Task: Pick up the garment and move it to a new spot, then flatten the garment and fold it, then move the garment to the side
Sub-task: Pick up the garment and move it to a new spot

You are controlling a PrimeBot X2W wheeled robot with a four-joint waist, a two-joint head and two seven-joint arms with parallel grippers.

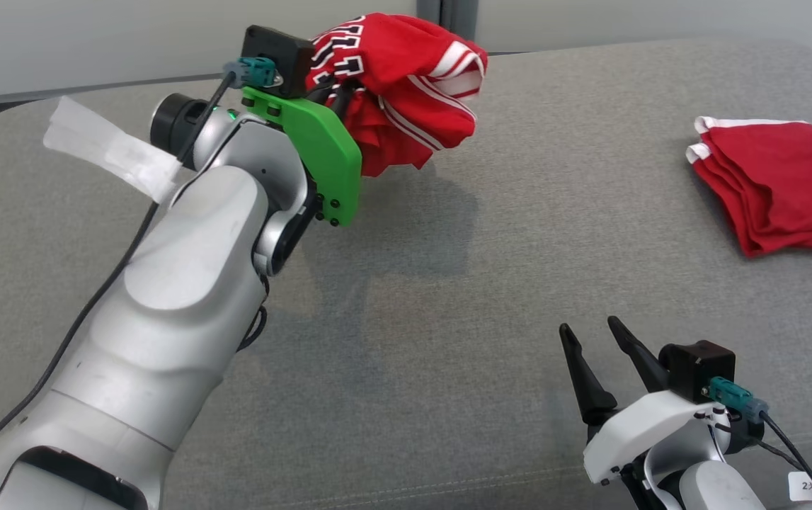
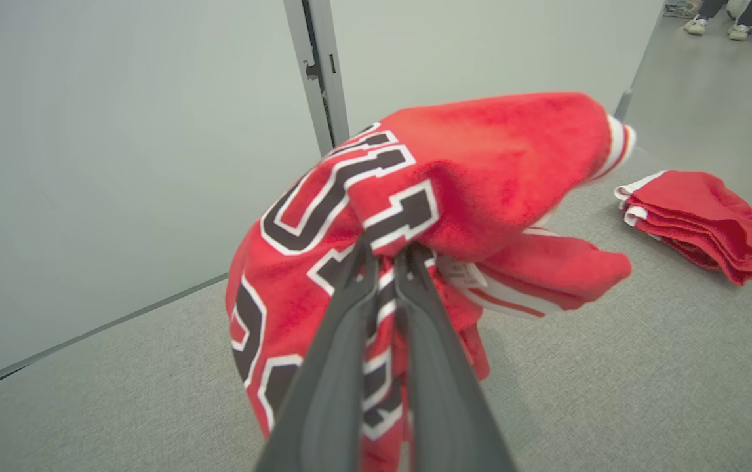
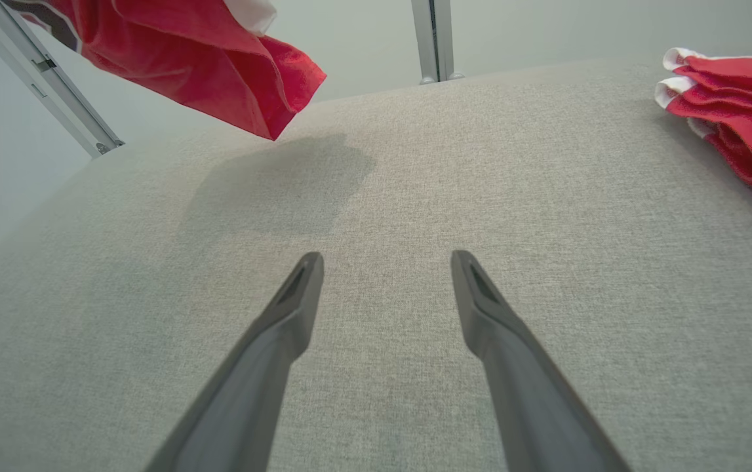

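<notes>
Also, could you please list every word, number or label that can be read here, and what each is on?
"2", then an unclear mark: small white tag on the cable beside the right gripper.
Black, white-edged block letters on the crumpled red jersey held by the left gripper: bunched, not readable as a word.
White sewn-in label on that jersey: too small to read.

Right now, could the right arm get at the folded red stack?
Probably yes: the right claw is open and empty, and bare grey cushion lies between it and the folded stack.
</notes>
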